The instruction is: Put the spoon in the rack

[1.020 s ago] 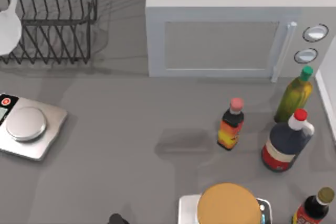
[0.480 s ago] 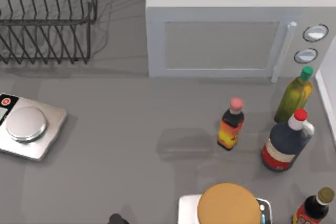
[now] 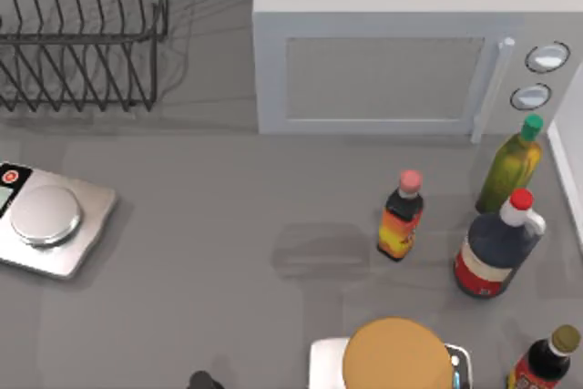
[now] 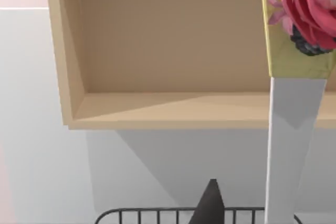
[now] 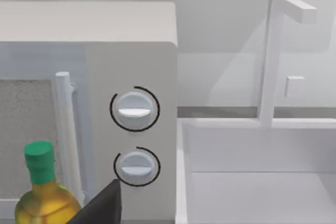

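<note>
Seen from above, the black wire rack (image 3: 91,36) stands at the worktop's (image 3: 228,225) 10 o'clock. A silver kitchen scale (image 3: 46,220) lies at 9 o'clock and a white microwave (image 3: 383,61) at 1 o'clock. Toward 4 o'clock stand a small pink-capped bottle (image 3: 401,216), a green-capped oil bottle (image 3: 510,166) and a dark jug (image 3: 496,248) with a red cap. A round brown bun (image 3: 396,353) sits at 6 o'clock.

The left wrist view looks over the rack's upper bar (image 4: 157,211) toward a pale wooden shelf box (image 4: 173,51) on the wall. There the spoon (image 4: 289,156) stands upright, its white handle rising in front of the rack's bar. Its pink flower knob is high in front of the shelf. The left gripper (image 4: 210,203) shows as one dark tip just beside the handle. I cannot tell whether it clasps anything or has let go, nor whether the spoon rests inside the rack.

The right wrist view faces the microwave's two dials (image 5: 134,109), the oil bottle's cap (image 5: 39,156) and a white basin (image 5: 252,182) with a tap. The right gripper (image 5: 102,205) is a dark wedge low before the microwave, and its state cannot be told.
</note>
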